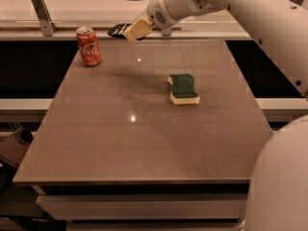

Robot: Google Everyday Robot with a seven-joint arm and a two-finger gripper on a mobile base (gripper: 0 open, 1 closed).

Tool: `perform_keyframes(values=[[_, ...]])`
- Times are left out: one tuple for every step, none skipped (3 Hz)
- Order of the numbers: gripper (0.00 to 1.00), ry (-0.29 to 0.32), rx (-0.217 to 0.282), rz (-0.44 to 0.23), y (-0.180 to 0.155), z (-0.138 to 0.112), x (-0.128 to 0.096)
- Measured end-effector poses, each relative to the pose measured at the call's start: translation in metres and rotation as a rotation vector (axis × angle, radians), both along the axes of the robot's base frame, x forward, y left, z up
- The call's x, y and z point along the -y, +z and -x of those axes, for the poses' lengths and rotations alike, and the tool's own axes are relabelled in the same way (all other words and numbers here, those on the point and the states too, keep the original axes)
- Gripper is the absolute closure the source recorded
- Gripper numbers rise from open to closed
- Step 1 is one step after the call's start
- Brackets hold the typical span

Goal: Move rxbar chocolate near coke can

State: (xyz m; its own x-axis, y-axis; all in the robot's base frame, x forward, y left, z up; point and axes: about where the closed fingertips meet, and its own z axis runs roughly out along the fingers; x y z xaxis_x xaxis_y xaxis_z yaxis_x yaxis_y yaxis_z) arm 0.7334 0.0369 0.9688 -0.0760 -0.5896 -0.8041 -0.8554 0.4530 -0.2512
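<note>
The coke can stands upright at the table's far left corner. My gripper is over the far edge of the table, to the right of the can. It is shut on the rxbar chocolate, a black bar that sticks out to the left of the fingers and hangs in the air above the table. The bar's near end is hidden by the tan fingers.
A green-and-yellow sponge lies right of the table's middle. The brown table has a light counter behind it with a metal post at the far left. My white arm fills the right side of the view.
</note>
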Motion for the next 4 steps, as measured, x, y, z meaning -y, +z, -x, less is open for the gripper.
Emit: perform_keyframes(values=[[1.00,-0.004,-0.001,-0.026,-0.020,-0.021,-0.015],[1.00,-0.011,-0.010,-0.064,-0.051,-0.037,-0.027],[1.00,-0.013,-0.030,-0.093,-0.082,-0.048,-0.039],[1.00,-0.022,-0.062,-0.097,-0.112,-0.055,-0.044]])
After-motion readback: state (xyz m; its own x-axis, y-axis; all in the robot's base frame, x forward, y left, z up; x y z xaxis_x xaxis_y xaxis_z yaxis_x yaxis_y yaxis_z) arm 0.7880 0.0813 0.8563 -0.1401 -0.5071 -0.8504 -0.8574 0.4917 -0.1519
